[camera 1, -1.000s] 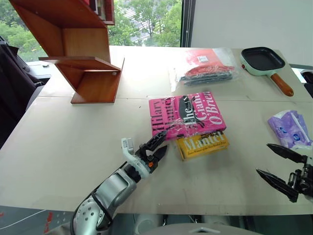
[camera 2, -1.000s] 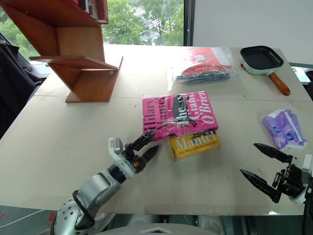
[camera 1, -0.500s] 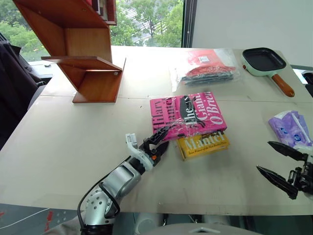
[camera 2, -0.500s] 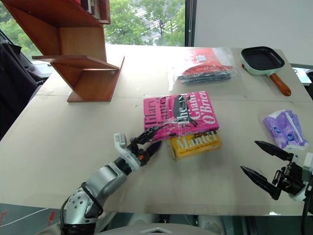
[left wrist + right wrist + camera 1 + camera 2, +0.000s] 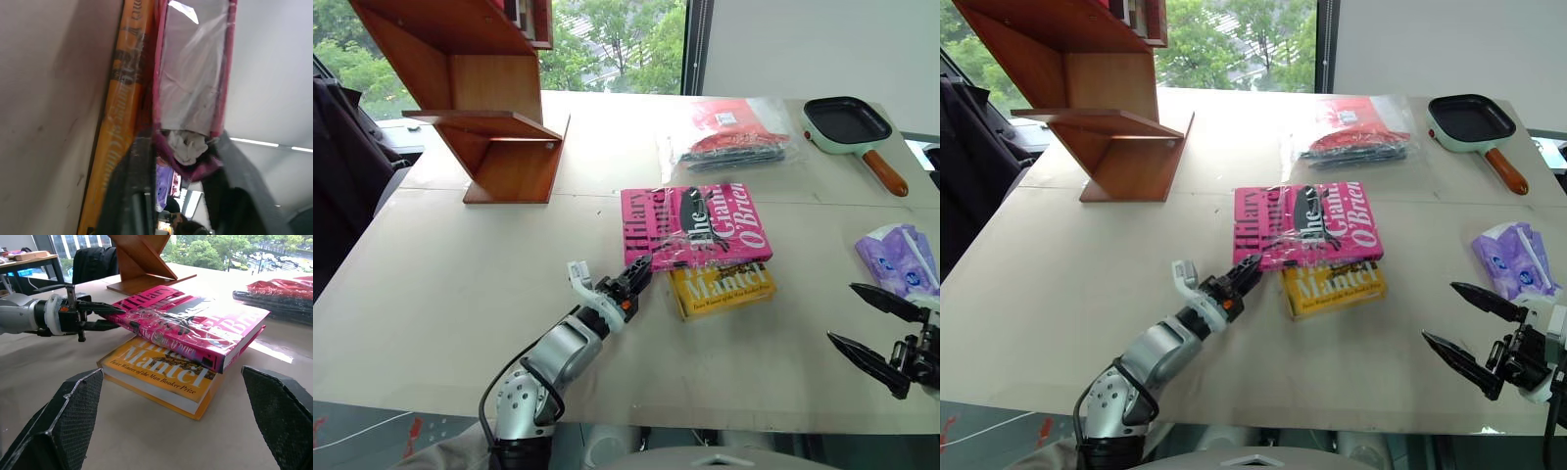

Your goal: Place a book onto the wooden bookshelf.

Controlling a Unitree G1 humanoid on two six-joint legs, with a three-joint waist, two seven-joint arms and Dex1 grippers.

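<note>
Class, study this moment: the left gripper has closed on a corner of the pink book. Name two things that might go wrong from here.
1. The left gripper pinches only one corner of the pink book, which is in glossy wrap, so it may slip or swing on lifting.
2. The pink book lies on the yellow book, which could be dragged along.

The left tool (image 5: 188, 161) was clamped on a corner of the pink book (image 5: 193, 83), which lay on the yellow book (image 5: 120, 112) above the tabletop (image 5: 44, 98).
</note>
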